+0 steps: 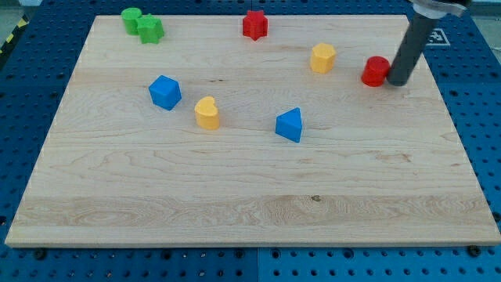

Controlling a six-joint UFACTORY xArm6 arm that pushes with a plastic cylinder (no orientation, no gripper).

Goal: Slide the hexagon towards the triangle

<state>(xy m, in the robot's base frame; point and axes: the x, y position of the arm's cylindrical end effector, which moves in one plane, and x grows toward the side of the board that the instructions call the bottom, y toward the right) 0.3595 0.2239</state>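
The yellow hexagon [322, 58] sits at the upper right of the wooden board [250, 204]. The blue triangle [290, 124] lies below it and a little to the left, near the middle. My tip [397, 81] rests at the right, touching the right side of a red round block [376, 71]. The tip is to the right of the yellow hexagon, with the red block between them.
A red star-shaped block [254, 25] sits at the top centre. Two green blocks [131, 19] [150, 30] sit together at the top left. A blue cube [165, 92] and a yellow heart [207, 113] lie left of centre.
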